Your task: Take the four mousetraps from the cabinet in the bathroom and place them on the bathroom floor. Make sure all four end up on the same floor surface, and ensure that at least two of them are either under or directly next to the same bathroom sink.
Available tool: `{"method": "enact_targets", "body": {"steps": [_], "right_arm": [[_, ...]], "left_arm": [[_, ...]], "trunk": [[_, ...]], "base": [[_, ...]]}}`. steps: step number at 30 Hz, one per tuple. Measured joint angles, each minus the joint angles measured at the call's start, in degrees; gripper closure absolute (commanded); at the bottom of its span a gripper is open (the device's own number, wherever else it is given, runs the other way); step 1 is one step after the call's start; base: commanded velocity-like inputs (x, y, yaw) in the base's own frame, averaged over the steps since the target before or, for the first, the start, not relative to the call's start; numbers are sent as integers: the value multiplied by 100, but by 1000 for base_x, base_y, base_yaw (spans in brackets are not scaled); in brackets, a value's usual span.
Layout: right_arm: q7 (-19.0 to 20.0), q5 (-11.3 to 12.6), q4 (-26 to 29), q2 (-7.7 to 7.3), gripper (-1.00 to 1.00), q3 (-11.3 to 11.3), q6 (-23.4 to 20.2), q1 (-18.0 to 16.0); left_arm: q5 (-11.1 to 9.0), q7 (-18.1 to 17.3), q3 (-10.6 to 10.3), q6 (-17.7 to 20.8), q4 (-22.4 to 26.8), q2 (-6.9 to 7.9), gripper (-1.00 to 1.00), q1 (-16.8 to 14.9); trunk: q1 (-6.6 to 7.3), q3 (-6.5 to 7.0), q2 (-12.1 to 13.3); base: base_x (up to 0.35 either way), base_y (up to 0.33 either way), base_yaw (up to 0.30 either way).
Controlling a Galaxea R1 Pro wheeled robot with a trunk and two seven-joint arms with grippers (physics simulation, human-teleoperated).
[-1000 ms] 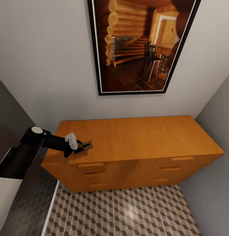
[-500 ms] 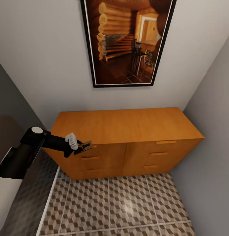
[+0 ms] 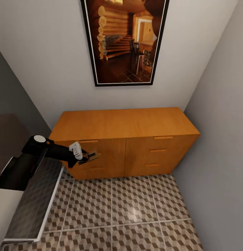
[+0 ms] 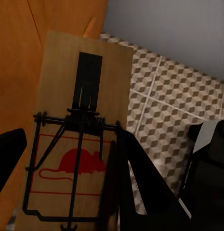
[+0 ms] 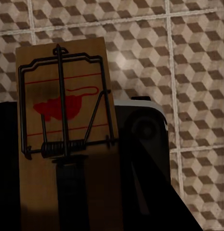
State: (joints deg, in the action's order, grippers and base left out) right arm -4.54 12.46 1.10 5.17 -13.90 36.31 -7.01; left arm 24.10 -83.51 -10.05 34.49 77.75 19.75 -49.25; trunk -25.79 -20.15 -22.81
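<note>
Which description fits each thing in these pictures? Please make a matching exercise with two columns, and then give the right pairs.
Things:
1. cabinet
2. bathroom floor
3. picture on the wall
4. mousetrap in the left claw

Descriptions:
A. black frame, shows a log interior
B. wooden board with a red mouse drawing
C. cube-pattern tiles
D. orange-brown wood, all drawers shut

Pairs: 1-D, 2-C, 3-A, 4-B
</note>
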Motion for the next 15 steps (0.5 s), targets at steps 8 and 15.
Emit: {"method": "enact_targets", "body": {"steps": [8,15], "right_arm": [[-2,0,0,-3,100,3,-1,-1],[-6,-4,8,-2,100,8,6,0]], "left_arm": [[9,26,-122,-20,-278,-2,100,62],[15,542,-502,-357,-1329,-22,100,309]], "trunk": [[2,-1,0],[3,-1,0]], "base": [[-255,-94,0],[-26,-11,0]]}}
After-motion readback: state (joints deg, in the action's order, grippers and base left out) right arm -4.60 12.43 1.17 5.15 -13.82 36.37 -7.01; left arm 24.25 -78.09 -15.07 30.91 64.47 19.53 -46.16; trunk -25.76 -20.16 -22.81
